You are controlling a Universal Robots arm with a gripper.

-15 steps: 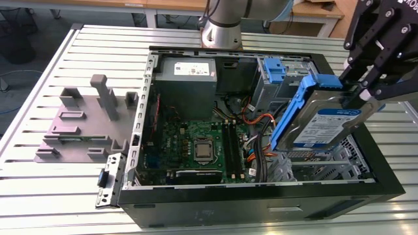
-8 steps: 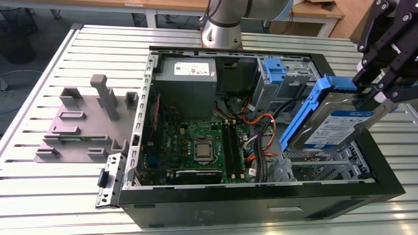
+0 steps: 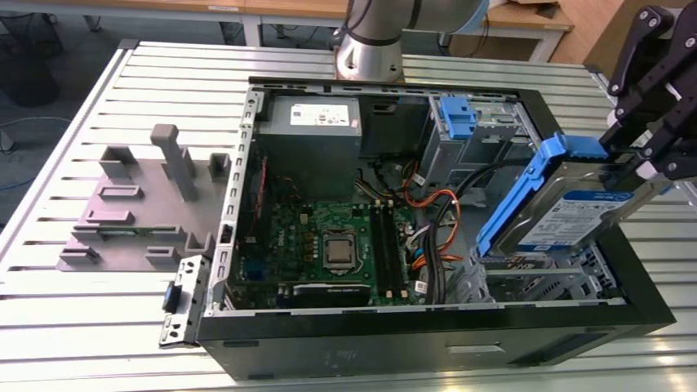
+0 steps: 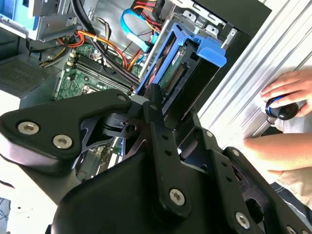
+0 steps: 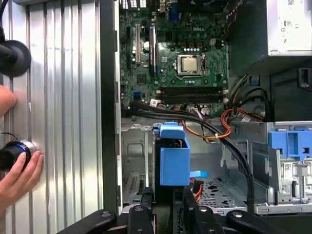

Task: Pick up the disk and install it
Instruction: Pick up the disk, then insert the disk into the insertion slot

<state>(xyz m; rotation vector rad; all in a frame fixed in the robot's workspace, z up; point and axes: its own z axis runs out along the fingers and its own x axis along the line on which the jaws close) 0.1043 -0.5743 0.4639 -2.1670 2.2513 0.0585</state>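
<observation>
My fingers [image 3: 641, 170] are clamped on the disk [image 3: 572, 216], gripping it at its upper end. It hangs tilted, with the label face showing and the blue bracket running along its edge. It sits over the near corner of the open computer case [image 3: 436, 343], on the exterior view's right. Its lower end is just above the metal drive cage [image 3: 534, 282], and I cannot tell whether the two touch. In both wrist views the disk [image 4: 190, 63] [image 5: 174, 156] is edge-on between my fingers [image 4: 170, 109] [image 5: 168, 202], blue bracket outward, pointing into the case. Inside the case the green circuit board [image 3: 326, 245] lies flat on the floor. A grey metal box with a white sticker [image 3: 316, 118] sits at the far side. A bare blue latch piece [image 3: 463, 118] stands in the far corner on the exterior view's right. Orange cables [image 3: 436, 212] loop between the board and the cage. The case lies on a slatted metal worktop [image 3: 65, 327]. A grey plastic fixture [image 3: 142, 204] is right beside it on the exterior view's left. Beside the case, a person's hand [image 4: 292, 85] [image 5: 17, 173] rests on a black knob [image 4: 282, 109] [image 5: 12, 153] on the worktop.
</observation>
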